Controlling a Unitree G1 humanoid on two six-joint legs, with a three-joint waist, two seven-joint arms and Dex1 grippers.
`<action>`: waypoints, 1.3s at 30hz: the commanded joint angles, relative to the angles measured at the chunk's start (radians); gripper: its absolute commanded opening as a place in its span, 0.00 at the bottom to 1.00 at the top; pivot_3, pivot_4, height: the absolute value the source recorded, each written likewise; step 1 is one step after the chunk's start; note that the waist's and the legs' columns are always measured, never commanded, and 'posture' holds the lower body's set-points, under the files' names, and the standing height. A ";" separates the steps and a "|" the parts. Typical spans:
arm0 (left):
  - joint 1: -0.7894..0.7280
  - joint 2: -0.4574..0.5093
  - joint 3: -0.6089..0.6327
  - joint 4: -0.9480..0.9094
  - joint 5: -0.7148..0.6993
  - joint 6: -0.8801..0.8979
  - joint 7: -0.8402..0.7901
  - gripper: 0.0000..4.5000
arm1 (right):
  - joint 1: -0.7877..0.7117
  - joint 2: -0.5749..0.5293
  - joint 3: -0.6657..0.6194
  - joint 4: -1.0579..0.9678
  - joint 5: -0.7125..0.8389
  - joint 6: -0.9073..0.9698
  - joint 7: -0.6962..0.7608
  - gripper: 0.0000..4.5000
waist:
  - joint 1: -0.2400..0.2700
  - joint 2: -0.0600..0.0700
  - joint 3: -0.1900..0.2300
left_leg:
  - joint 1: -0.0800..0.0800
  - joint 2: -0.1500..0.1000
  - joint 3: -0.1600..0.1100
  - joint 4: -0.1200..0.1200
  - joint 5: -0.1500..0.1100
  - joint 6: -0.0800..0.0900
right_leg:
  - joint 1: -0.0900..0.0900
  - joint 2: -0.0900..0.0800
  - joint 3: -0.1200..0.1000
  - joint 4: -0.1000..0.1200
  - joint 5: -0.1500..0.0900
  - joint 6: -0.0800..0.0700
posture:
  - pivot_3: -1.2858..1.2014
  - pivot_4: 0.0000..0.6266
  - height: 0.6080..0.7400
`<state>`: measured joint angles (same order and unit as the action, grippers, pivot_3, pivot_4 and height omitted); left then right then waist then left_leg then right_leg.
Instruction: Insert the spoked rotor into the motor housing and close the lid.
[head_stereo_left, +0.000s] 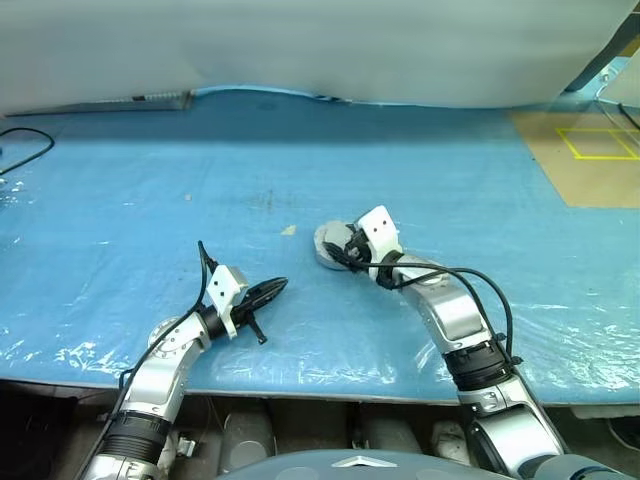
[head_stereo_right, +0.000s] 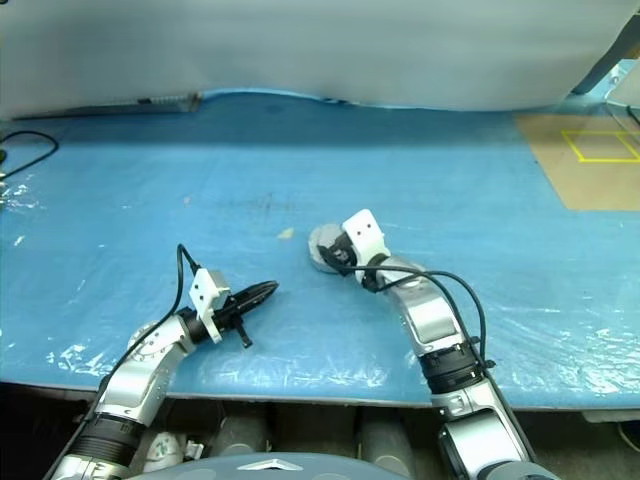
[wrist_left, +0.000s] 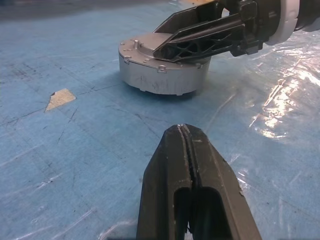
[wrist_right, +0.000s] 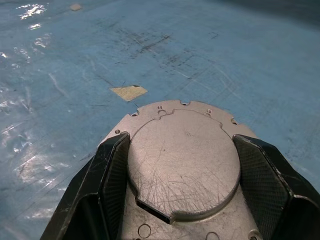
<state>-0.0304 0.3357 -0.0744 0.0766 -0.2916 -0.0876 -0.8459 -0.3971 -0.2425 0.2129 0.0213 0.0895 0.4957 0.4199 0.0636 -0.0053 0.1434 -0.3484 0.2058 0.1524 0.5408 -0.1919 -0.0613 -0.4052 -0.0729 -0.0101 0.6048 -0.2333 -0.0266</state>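
Just above the blue plastic-covered counter (head_stereo_left: 150, 210), near the middle, the motor housing (wrist_left: 160, 75) was held in the right tool with a smooth, scratched silver face up, small holes and notches around its rim. No brand, label or readable writing showed on that face, nor anywhere on the sheet.

Right tool (wrist_right: 182, 165) was over the housing, black fingers (wrist_right: 107, 170) spread wide, one on each side of the raised round plate on top. From the right wrist view the pads pressed on that plate's edge. From the left wrist view one finger lay across the housing's top rim.

Left tool (wrist_left: 187, 150) hung low over the counter, well apart from the housing and pointing toward it, its two fingers pressed together with nothing between them.

Just beside the housing a small tan scrap (wrist_right: 128, 92) lay stuck on the sheet. Dark scuffs marked the blue surface beyond it. Far off at the counter's right corner a brown board (head_stereo_left: 585, 160) carried a square outlined in yellow tape (head_stereo_left: 598, 143), blank of any lettering. Away on the left edge a black cable (head_stereo_left: 25, 150) looped across the sheet.
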 joint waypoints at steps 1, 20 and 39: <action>0.001 0.003 0.009 -0.034 -0.006 -0.016 0.001 0.00 | 0.030 -0.023 0.007 0.078 -0.047 0.035 -0.021 0.65 | 0.002 0.000 0.000 | 0.000 0.000 0.000 0.000 0.000 0.000 | 0.000 0.000 0.000 0.000 0.000 0.000 | 0.52 0.24 1.00; -0.282 -0.024 0.190 -0.134 -0.415 0.895 0.291 0.00 | 0.115 -0.055 0.086 -0.070 0.034 0.100 0.206 0.65 | -0.008 -0.001 -0.001 | -0.001 0.000 0.000 -0.001 0.000 0.000 | 0.000 0.001 0.000 0.000 0.001 -0.002 | 0.52 0.24 1.00; -0.325 -0.080 0.097 -0.139 -0.413 0.960 0.274 0.00 | 0.116 -0.038 0.112 -0.030 -0.024 0.041 0.204 0.65 | -0.023 -0.002 -0.001 | -0.001 0.000 -0.001 -0.001 0.000 0.000 | 0.001 0.001 -0.001 -0.001 0.000 -0.002 | 0.52 0.24 1.00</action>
<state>-0.3343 0.2613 0.0347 -0.0585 -0.7203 0.8977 -0.5725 -0.3175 -0.2809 0.2596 -0.0852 0.0811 0.5009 0.6091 0.0409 -0.0071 0.1428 -0.3495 0.2058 0.1519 0.5400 -0.1920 -0.0613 -0.4046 -0.0723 -0.0113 0.6034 -0.2344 -0.0272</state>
